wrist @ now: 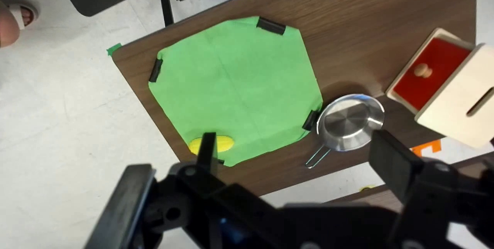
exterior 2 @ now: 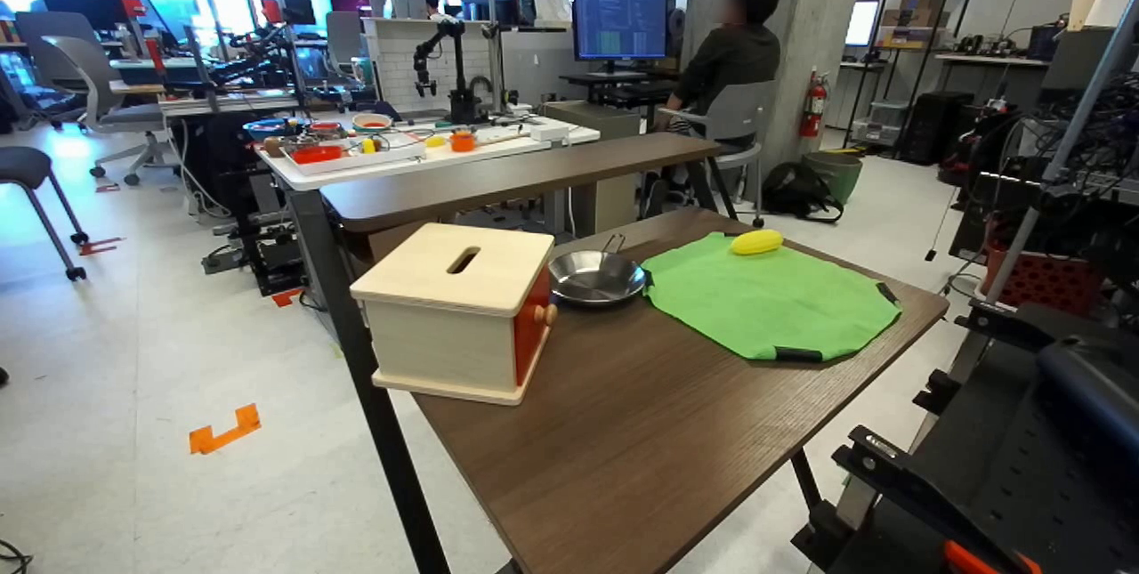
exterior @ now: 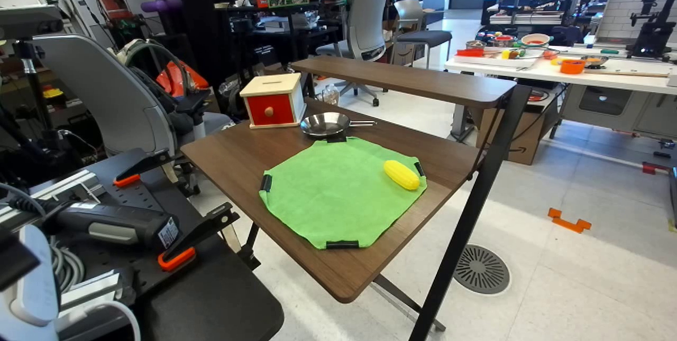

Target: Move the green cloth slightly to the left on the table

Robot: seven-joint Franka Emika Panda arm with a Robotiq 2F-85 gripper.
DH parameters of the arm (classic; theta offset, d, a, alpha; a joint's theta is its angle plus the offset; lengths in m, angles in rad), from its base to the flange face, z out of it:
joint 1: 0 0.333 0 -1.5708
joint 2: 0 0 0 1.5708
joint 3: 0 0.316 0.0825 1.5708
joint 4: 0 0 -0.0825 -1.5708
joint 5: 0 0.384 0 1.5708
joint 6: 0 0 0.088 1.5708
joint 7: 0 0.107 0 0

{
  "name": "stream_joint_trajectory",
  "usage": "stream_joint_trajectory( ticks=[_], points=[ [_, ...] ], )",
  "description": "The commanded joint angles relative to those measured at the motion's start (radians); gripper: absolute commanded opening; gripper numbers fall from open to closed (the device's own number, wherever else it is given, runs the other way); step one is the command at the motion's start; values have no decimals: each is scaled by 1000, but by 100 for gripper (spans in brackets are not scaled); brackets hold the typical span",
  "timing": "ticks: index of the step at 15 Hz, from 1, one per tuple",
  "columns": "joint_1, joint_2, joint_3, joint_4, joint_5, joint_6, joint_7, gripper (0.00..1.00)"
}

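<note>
The green cloth [exterior: 338,198] lies flat on the brown table [exterior: 227,153], with dark tips at its corners. It also shows in an exterior view [exterior 2: 765,303] and in the wrist view [wrist: 239,87]. A yellow, lemon-like object [exterior: 401,174] rests on the cloth near one corner; in the wrist view [wrist: 225,143] a finger partly covers it. My gripper [wrist: 295,139] is open and empty, with its fingers wide apart, and hangs above the table, apart from the cloth. The gripper is out of view in both exterior views.
A steel pan [wrist: 349,121] stands right by one cloth corner. A wooden box with a red drawer [exterior 2: 454,325] stands beyond the pan. A raised narrow brown shelf [exterior: 412,79] runs along one table side. A black bench with clamps [exterior: 211,288] stands beside the opposite side.
</note>
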Motion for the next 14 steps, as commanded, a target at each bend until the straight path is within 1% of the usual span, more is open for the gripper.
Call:
stream_joint_trajectory(
  ticks=[1, 2, 5, 7, 8, 9, 11, 13, 14],
  points=[
    [-7, 202, -40, 46, 54, 189, -2, 100],
    [-6, 263, -54, 59, 75, 248, -6, 100],
    [13, 430, -82, 122, 187, 350, -35, 100],
    [17, 555, -85, 189, 312, 417, -82, 100],
    [10, 618, -77, 231, 384, 434, -118, 100],
    [-4, 670, -61, 272, 448, 428, -152, 100],
    [-38, 777, -30, 355, 532, 414, -197, 100],
    [-72, 861, -1, 425, 577, 389, -228, 100],
    [-78, 902, 6, 449, 575, 394, -224, 100]
  ],
)
